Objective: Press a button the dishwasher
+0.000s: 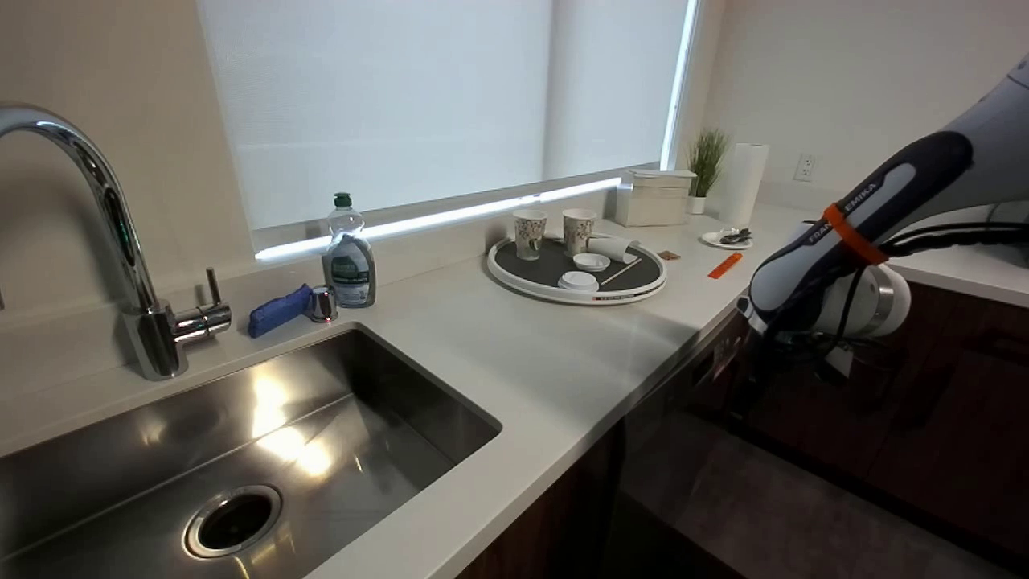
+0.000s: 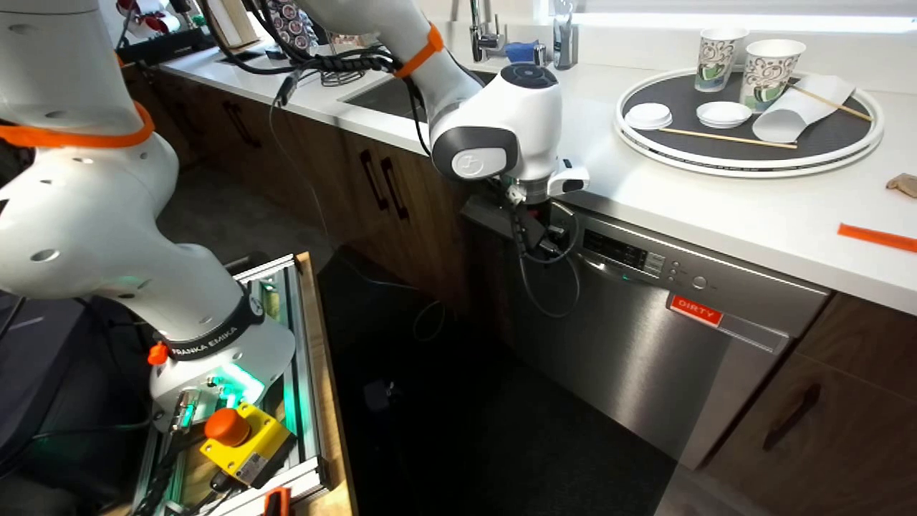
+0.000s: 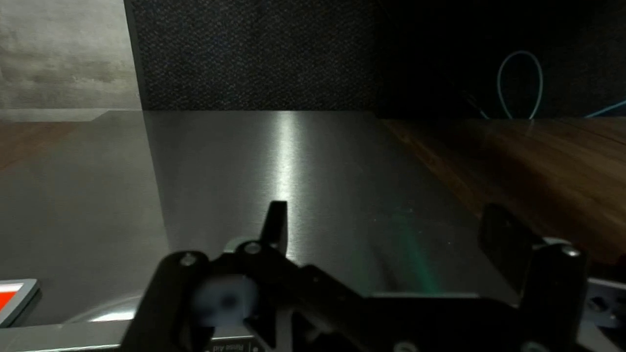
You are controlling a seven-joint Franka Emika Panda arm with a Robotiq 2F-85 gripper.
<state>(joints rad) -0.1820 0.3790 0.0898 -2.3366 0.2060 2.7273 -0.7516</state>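
Note:
The dishwasher [image 2: 630, 358] has a flat dark steel front in an exterior view. Along its top runs a control panel with a dark display [image 2: 615, 248], small buttons and a round button [image 2: 699, 282]. A red "DIRTY" label [image 2: 695, 309] is below. My gripper [image 2: 539, 233] hangs below the counter edge at the panel's left end; its fingers are too dark to make out there. In the wrist view the gripper [image 3: 386, 220] is open, fingers wide apart, nothing between them. Behind it shows the dishwasher front [image 3: 234, 171], with an upside-down "Rinse Aid" marking [image 3: 228, 348] at the bottom.
The white counter edge [image 2: 723, 233] juts out above the panel. A round tray [image 2: 752, 169] with paper cups and lids stands on the counter. A steel sink [image 1: 386, 450] lies beside it. Wood cabinet doors [image 2: 358, 172] flank the dishwasher. Cables hang from my wrist.

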